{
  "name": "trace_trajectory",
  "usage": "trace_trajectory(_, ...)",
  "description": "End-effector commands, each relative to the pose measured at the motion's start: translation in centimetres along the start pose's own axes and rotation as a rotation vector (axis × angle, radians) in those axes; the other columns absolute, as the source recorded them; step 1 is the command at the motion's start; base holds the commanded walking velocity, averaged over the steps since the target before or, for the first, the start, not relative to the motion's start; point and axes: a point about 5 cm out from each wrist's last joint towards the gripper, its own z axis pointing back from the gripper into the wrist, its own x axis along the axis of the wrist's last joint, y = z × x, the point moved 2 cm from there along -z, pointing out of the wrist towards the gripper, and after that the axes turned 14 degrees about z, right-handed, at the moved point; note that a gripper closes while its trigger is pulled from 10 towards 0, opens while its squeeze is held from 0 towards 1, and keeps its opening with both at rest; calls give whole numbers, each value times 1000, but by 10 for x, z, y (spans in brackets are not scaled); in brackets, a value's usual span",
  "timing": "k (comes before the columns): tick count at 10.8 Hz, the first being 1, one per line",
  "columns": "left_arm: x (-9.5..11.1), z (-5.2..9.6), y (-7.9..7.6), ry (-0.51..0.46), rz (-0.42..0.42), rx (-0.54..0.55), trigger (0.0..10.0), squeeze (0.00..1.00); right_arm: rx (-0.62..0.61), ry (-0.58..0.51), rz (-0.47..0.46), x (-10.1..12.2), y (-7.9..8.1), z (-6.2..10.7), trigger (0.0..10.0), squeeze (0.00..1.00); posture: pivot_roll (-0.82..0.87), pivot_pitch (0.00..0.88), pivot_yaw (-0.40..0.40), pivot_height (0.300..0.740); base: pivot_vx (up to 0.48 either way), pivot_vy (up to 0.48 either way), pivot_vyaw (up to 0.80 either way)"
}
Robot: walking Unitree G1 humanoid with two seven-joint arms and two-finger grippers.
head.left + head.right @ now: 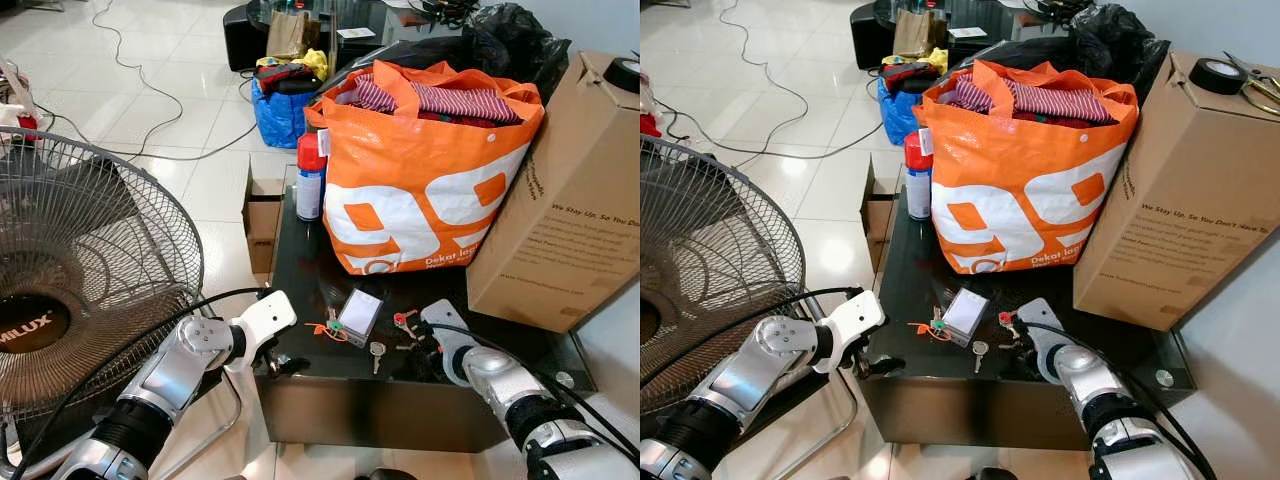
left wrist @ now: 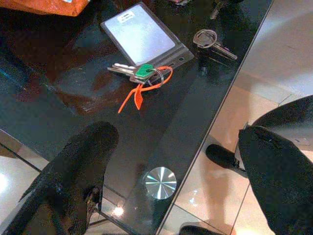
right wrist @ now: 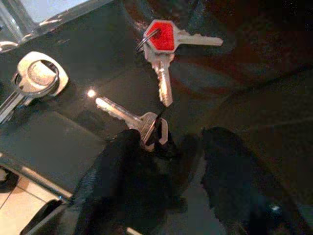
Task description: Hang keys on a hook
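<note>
1. Keys are scattered near the front edge of the black glass table [image 1: 300,250], low centre of the head views; red-capped keys [image 3: 164,41] lie just beside the right gripper [image 3: 168,147], a green-capped bunch [image 2: 142,72] with an orange tie [image 2: 144,90] sits left of a clear card sleeve [image 1: 359,315], and a lone silver key [image 1: 377,350] lies just in front of that sleeve.
2. Right gripper is down on the table, lower right of the head views; in its wrist cam one finger [image 3: 120,171] is touching a small silver key [image 3: 129,120] at its head, the other finger is apart from it; so open, not grasping anything that I can see.
3. Left gripper [image 2: 171,161] hangs at the table's front left corner, lower left of the head views; fingers spread wide, nothing between them; one sits over the glass, the other past the edge over the floor tiles; a round metal disc [image 2: 160,182] in the glass sits between them.
4. Behind the keys: a big orange bag [image 1: 420,180] full of clothes, upper centre; a cardboard box [image 1: 570,200] on the right edge; a spray can [image 1: 311,175] with a red cap left of the bag.
5. Fan [image 1: 80,270] takes up the left side; cables run over the white tiles in the upper left.
</note>
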Motion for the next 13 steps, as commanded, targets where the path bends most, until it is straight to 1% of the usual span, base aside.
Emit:
trace_trajectory(1,3,0,-2,-5,-21,-6,10000,0,-3,-12,13,3,-4,1,0,0,-146,0,-54,740,0,0,0)
trace_trajectory(9,7,-1,-2,-7,-35,-9,10000,0,10,-10,13,0,-3,1,0,0,-146,0,-49,740,0,0,0)
trace_trajectory(10,9,0,-1,-14,-31,-9,10000,0,4,-41,12,3,-8,4,0,0,-140,0,-50,740,0,0,0)
trace_trajectory(11,11,1,0,-26,-22,-13,10000,0,5,-108,-12,8,-14,9,0,0,-140,0,-45,740,0,0,0)
trace_trajectory(13,17,3,2,-44,-16,-35,10000,0,43,-232,-51,15,-16,26,0,0,-151,0,-17,740,0,0,0)
